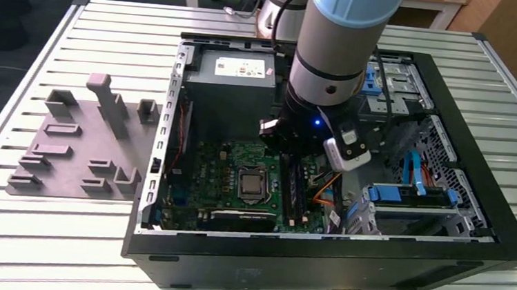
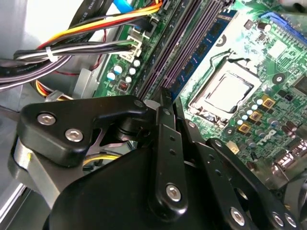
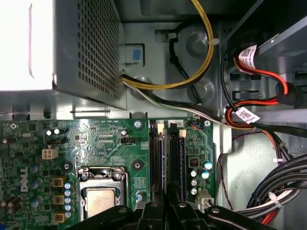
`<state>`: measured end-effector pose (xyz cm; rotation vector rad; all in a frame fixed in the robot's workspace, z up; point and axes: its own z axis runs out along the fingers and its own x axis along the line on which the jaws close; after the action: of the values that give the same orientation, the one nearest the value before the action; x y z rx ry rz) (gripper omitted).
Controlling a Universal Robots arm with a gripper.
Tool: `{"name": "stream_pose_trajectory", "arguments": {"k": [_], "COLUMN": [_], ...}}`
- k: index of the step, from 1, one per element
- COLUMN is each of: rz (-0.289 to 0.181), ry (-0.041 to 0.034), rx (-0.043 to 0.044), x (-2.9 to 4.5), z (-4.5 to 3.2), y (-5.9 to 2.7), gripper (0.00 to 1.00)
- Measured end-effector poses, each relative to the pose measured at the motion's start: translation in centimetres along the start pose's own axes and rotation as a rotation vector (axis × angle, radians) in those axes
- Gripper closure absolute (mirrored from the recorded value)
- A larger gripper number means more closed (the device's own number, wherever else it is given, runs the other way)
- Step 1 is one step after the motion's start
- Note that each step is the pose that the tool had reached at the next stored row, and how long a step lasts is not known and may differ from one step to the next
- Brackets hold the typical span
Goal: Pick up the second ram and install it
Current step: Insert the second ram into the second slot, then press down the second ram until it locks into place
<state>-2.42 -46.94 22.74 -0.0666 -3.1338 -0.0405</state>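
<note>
**A:** What has the gripper (image 2: 167,96) got hold of?

**B:** I cannot tell. Its tip is down on the memory slots, just beside the socket (image 2: 230,93). It is most likely clamped on something, but what is hidden.

**A:** And the ram (image 2: 211,36)?

**B:** It stands on edge in the slot next to the socket, with its blue board facing it.

**A:** How many slots?

**B:** Two in the first wrist view, side by side, each with a white latch.

**A:** Any writing?

**B:** There is plenty of fine print, but none I would read out. Beyond the socket the power supply (image 1: 231,80) carries one white sticker (image 1: 243,67). Past the slots two white tags (image 3: 247,115) hang on the red and black cables.

**A:** What about the surroundings?

**B:** The socket sits on a green board inside a black case (image 1: 324,254) that lies open on its side. Well away from the socket, on the exterior view's left, is one grey holder (image 1: 83,145) with upright posts. Both rest on a pale slatted table (image 1: 82,34), with dark floor beyond.
</note>
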Motion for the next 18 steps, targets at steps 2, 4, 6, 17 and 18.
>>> {"name": "stream_pose_trajectory", "arguments": {"k": [2, 4, 6, 17, 18], "rz": [-0.002, -0.003, -0.003, -0.003, -0.003], "ry": [0.0002, 0.0002, 0.0002, 0.0002, 0.0002], "rx": [0.0002, 0.0, 0.0001, 0.0009, 0.001], "x": [-0.01, -0.02, -0.02, -0.03, -0.03], "z": [0.16, 0.26, 0.3, 0.7, 0.73], "y": [-0.17, -0.36, -0.48, -0.82, -0.86], "gripper": [0.86, 0.86, 0.86, 0.86, 0.86]}}
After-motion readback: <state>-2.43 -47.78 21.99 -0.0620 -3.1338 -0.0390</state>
